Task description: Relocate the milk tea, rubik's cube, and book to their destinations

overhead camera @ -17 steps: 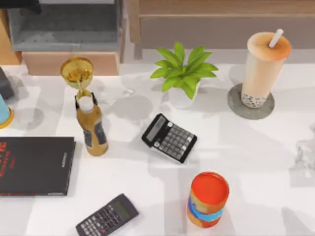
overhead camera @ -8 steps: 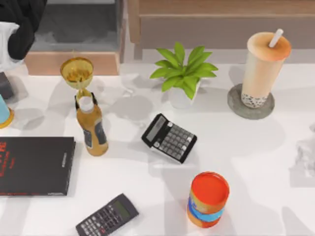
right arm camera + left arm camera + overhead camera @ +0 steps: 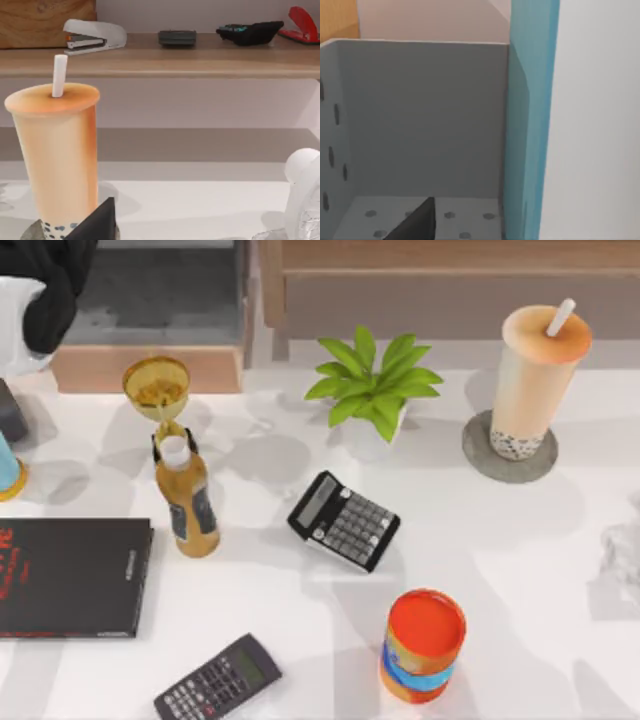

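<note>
Left gripper (image 3: 415,222) beside the book (image 3: 530,125) — finger state can't be told.

2 calculators (image 3: 344,520) (image 3: 218,678), 1 milk tea (image 3: 537,375), 1 can (image 3: 422,645).

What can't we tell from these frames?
- Left gripper: only one fingertip is in sight; in the top view the left arm is cut off by the upper-left edge.
- Book: held upright beside a grey bin in the left wrist view; the frame crops its extent.
- Black book: red title cut by the top view's left edge.
- Milk tea: its base is cut off at the frame's bottom in the right wrist view.
</note>
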Tool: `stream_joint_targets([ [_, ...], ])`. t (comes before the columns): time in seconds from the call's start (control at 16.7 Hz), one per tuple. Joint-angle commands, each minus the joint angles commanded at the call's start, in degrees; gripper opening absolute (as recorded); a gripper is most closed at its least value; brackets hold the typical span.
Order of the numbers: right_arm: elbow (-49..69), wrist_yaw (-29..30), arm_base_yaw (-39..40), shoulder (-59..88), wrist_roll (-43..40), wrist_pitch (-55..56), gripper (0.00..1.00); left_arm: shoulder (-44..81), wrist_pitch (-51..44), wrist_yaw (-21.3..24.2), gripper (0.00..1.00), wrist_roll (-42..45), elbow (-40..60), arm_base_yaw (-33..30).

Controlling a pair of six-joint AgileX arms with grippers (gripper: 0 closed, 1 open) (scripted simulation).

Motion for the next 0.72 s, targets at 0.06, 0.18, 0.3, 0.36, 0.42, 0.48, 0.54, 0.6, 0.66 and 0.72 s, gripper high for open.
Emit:
stream_joint_targets([
  [0.06,0.0,0.0,0.0,0.0,0.0,0.0,1.00,0.8,-0.3,0.1,1.00,0.0,1.1,0.0],
  [0.18,0.0,0.0,0.0,0.0,0.0,0.0,1.00,2.7,-1.0,0.3,1.00,0.0,3.8,0.1],
  [0.3,0.0,0.0,0.0,0.0,0.0,0.0,1.00,4.6,-1.8,0.4,1.00,0.0,6.4,0.3],
  [0.36,0.0,0.0,0.0,0.0,0.0,0.0,1.00,5.2,-2.0,0.5,1.00,0.0,7.3,0.3],
  [0.42,0.0,0.0,0.0,0.0,0.0,0.0,1.00,5.5,-2.2,0.5,1.00,0.0,7.7,0.4],
  [0.48,0.0,0.0,0.0,0.0,0.0,0.0,1.00,5.5,-2.2,0.5,1.00,0.0,7.8,0.4],
  [0.54,0.0,0.0,0.0,0.0,0.0,0.0,1.00,5.5,-2.2,0.5,1.00,0.0,7.8,0.4],
  [0.6,0.0,0.0,0.0,0.0,0.0,0.0,1.00,5.5,-2.2,0.5,1.00,0.0,7.8,0.4],
  [0.66,0.0,0.0,0.0,0.0,0.0,0.0,1.00,5.5,-2.2,0.5,0.92,0.0,7.8,0.4],
  [0.72,0.0,0.0,0.0,0.0,0.0,0.0,1.00,5.5,-2.2,0.5,0.85,0.0,7.8,0.4],
])
